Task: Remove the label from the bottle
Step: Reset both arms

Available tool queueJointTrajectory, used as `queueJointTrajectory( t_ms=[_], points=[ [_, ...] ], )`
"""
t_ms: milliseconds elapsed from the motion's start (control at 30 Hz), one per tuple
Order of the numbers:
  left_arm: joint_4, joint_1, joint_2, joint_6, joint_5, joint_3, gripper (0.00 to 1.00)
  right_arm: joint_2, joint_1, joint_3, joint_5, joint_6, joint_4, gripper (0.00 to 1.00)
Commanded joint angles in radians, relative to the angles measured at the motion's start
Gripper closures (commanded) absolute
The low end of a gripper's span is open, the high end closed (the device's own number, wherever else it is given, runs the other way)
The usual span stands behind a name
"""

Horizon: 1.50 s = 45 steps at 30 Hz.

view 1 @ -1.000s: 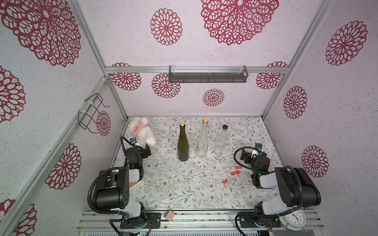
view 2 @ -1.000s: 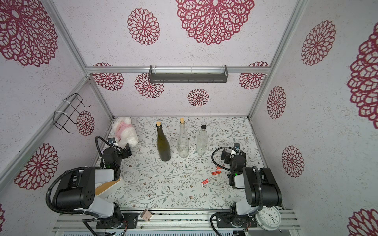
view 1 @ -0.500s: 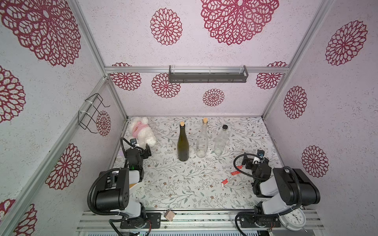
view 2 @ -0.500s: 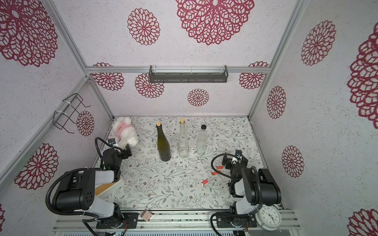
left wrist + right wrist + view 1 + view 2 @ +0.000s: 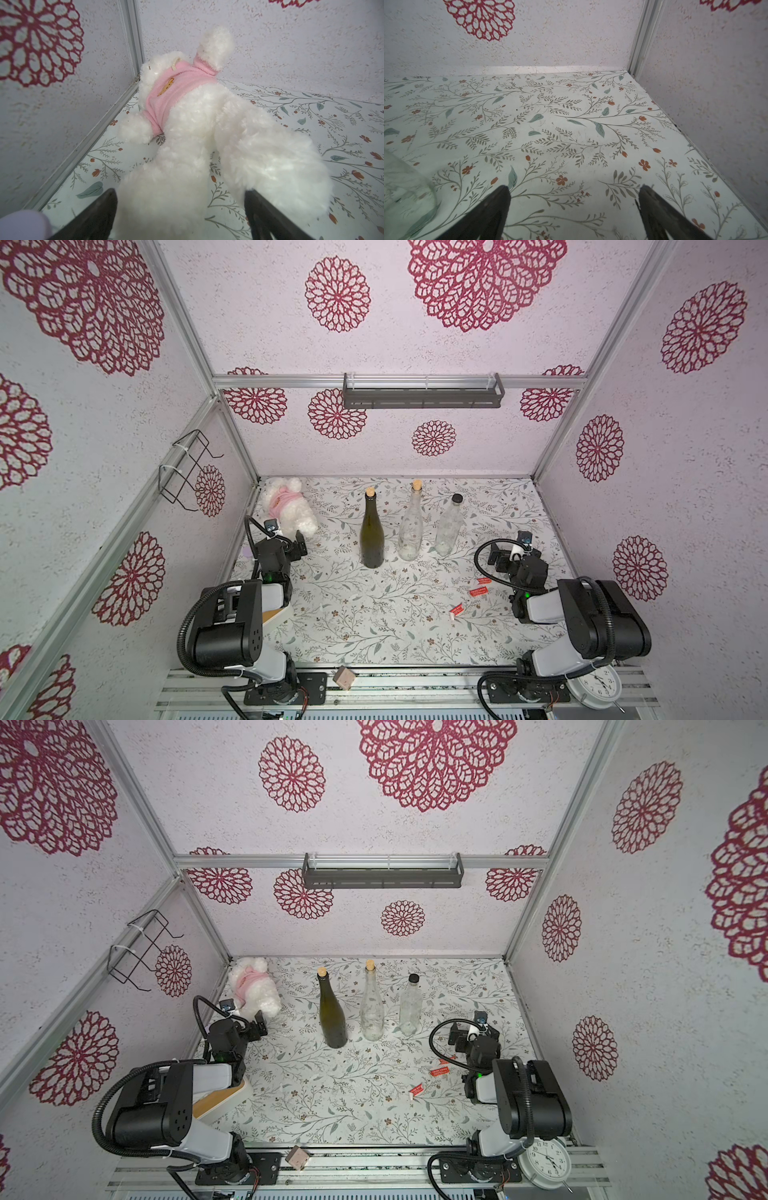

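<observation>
Both top views: three bottles upright in a row, red labels [image 5: 478, 592] lying loose on the tabletop [image 5: 374, 630].
Dark green bottle [image 5: 372, 539], corked clear bottle [image 5: 410, 531] and black-capped clear bottle [image 5: 448, 529] stand mid-tabletop, labels nearer the right arm. Left jaws gape wide against a white plush toy [image 5: 207, 124]; right jaws gape wide, holding nothing.

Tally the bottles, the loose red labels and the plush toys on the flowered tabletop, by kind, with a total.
Glass bottles: 3 (dark green, corked; clear, corked; clear, black cap)
Small red paper labels: 3
White plush toy in a pink top: 1
Total: 7
</observation>
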Motion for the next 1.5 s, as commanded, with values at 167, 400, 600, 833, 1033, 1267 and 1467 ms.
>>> queueJointTrajectory(
  t_ms=[167, 400, 600, 833, 1033, 1267, 1467],
  points=[
    [0.011, 0.008, -0.003, 0.003, 0.000, 0.015, 0.03, -0.018, 0.000, 0.003, -0.022, -0.017, 0.033, 0.01],
    [0.008, 0.006, -0.004, -0.002, 0.003, 0.016, 0.03, -0.017, 0.001, 0.006, -0.025, -0.017, 0.029, 0.01],
    [0.017, -0.001, -0.006, 0.003, 0.002, 0.009, 0.03, -0.021, 0.001, -0.025, -0.077, -0.038, 0.081, 0.01],
    [0.021, 0.002, -0.004, 0.017, 0.008, 0.011, 0.03, -0.018, 0.001, -0.049, -0.125, -0.059, 0.131, 0.01],
    [0.017, 0.006, -0.004, 0.013, 0.014, 0.014, 0.03, -0.018, 0.001, -0.026, -0.094, -0.046, 0.088, 0.01],
    [0.017, 0.005, -0.004, 0.012, 0.017, 0.013, 0.03, -0.018, 0.001, -0.025, -0.060, -0.035, 0.085, 0.01],
    [0.013, 0.013, -0.004, 0.009, 0.027, 0.015, 0.03, -0.017, -0.001, 0.007, -0.055, -0.025, 0.028, 0.01]
  ],
)
